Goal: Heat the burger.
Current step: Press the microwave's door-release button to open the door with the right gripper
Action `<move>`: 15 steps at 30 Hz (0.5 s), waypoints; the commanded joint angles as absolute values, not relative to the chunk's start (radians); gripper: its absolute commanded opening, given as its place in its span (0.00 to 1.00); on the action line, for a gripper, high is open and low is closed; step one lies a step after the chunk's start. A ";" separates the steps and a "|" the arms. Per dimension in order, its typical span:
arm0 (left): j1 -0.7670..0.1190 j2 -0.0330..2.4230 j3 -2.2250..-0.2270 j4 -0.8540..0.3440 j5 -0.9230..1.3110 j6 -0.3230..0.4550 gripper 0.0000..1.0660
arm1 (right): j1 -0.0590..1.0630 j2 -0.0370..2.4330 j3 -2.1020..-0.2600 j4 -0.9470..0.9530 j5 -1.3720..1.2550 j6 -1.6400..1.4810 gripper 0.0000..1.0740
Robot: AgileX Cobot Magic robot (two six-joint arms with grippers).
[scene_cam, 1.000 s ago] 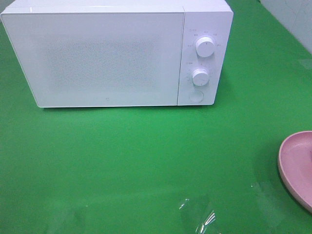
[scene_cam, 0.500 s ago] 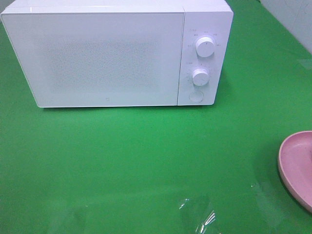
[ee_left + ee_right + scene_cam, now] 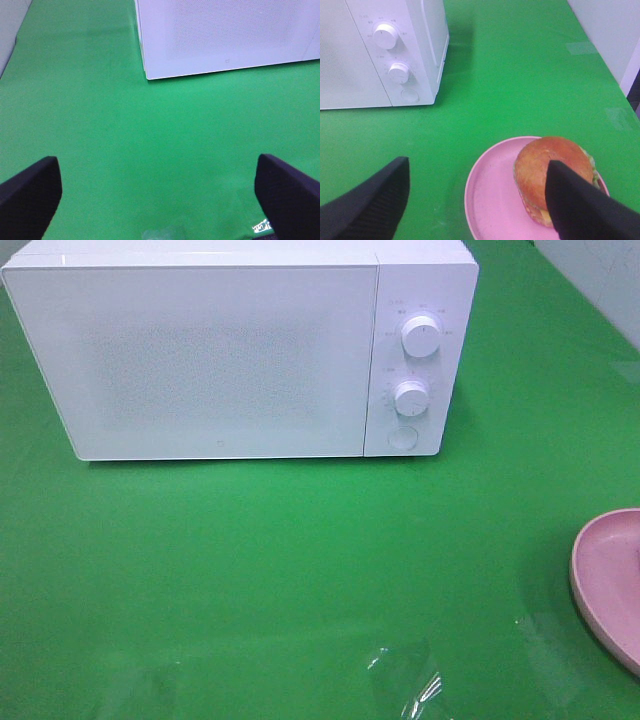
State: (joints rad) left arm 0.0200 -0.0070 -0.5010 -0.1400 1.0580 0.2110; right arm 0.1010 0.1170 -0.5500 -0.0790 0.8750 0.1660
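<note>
The burger (image 3: 540, 172), with a domed golden-brown bun and a green lettuce edge, sits on the pink plate (image 3: 492, 200) in the right wrist view. In the exterior high view only the plate's edge (image 3: 605, 580) shows at the right border; the burger is out of view there. My right gripper (image 3: 475, 200) is open above the plate, one finger (image 3: 580, 205) in front of the burger. My left gripper (image 3: 160, 195) is open and empty over bare green cloth. Neither gripper shows in the exterior high view. The white microwave (image 3: 240, 350) stands at the back with its door shut.
The microwave has two knobs (image 3: 420, 337) and a round button (image 3: 402, 437) on its right panel. A green cloth (image 3: 300, 570) covers the table. A bit of clear plastic film (image 3: 410, 685) lies near the front edge. A pale wall (image 3: 610, 280) stands at the back right.
</note>
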 commanded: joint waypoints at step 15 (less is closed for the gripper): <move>0.014 -0.026 -0.500 -0.145 1.045 0.206 0.92 | 0.101 0.418 -0.461 -0.080 0.380 0.155 0.68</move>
State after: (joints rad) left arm 0.0200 -0.0070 -0.5010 -0.1400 1.0580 0.2110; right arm 0.1010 0.3780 -0.4720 -0.0790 0.4590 0.1650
